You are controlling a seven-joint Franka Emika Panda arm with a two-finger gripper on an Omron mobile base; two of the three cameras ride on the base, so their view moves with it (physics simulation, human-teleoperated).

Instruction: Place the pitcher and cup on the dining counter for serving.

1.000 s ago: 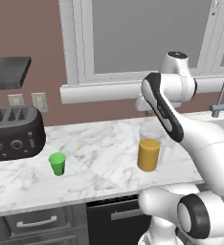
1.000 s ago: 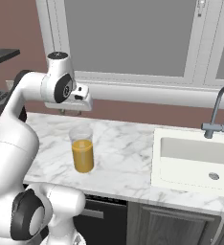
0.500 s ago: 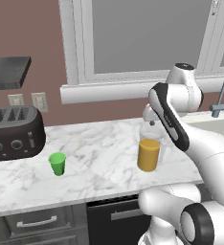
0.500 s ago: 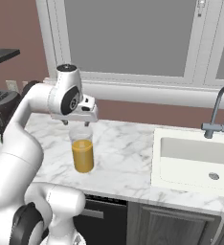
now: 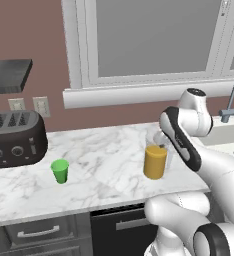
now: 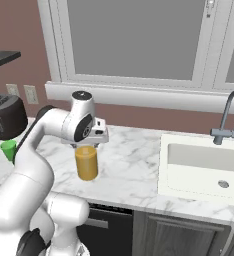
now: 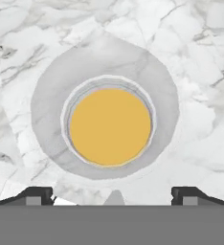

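Gleaming clear cylindrical pitcher [image 7: 110,127], orange-filled

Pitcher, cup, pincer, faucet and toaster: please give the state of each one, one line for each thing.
Pitcher: upright on the marble counter, holds orange liquid, not gripped.
Cup: upright on the counter, untouched, left of the pitcher in the left base view.
Pincer: open, beside the pitcher, pointing down.
Faucet: no water running.
Toaster: standing on the counter, slots look empty.
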